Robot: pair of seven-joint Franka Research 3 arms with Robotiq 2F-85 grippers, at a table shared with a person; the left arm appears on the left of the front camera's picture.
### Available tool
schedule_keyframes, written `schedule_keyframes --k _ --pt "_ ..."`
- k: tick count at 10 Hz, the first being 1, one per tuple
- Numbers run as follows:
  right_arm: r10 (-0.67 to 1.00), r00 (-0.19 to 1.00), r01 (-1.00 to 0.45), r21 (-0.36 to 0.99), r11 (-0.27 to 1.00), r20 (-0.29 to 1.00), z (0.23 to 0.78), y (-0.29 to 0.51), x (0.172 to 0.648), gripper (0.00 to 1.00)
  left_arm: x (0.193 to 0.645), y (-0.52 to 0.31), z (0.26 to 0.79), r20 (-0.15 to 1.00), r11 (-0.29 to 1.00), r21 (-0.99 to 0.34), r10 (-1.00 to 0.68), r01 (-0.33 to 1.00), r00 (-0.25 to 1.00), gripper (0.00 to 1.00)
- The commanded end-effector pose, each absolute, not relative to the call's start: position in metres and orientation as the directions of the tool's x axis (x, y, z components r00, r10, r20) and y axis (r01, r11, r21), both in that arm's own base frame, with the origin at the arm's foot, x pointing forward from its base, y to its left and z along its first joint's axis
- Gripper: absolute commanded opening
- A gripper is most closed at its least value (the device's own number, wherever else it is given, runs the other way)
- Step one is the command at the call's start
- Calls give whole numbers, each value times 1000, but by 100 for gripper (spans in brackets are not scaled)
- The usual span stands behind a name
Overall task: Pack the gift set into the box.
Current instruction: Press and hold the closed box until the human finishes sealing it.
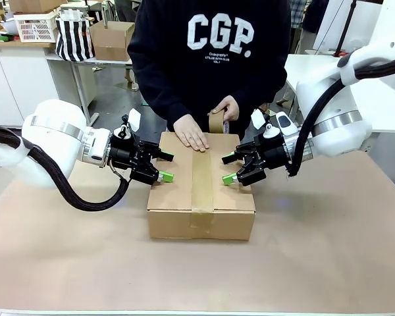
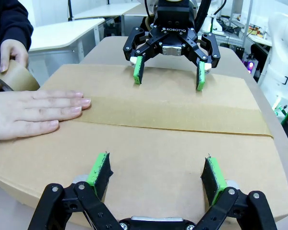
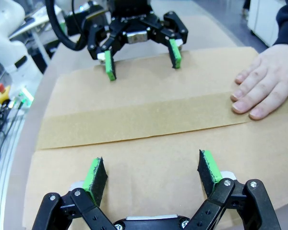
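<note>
On the tabletop (image 1: 329, 250), the box (image 1: 201, 191) is seen closed, with a strip of tape (image 1: 202, 181) laid along its top seam. The left tool (image 1: 159, 166) and right tool (image 1: 232, 168) are held with fingers apart over opposite edges, gripping nothing. One hand (image 1: 191, 133) is pressed flat on the lid; a tape roll (image 1: 217, 121) is held by the other.

"CGP." on the person's sweatshirt (image 1: 210, 52); "ROBOTIQ" on the right gripper (image 2: 167, 76).
</note>
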State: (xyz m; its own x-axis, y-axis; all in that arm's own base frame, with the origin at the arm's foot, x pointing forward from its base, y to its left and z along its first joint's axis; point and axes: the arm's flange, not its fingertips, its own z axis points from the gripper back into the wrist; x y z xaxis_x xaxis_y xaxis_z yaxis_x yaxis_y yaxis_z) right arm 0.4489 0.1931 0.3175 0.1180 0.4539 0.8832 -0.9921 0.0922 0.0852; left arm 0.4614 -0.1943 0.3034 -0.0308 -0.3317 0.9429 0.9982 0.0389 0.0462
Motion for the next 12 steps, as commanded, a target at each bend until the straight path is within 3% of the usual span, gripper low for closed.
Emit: schedule_keyframes --k 1,12 --pt "459 118 -992 83 96 881 315 192 446 100 460 -194 300 944 37 57 -327 998 -42 100" --pt "459 118 -992 83 96 881 315 192 446 100 460 -194 300 944 37 57 -327 998 -42 100"
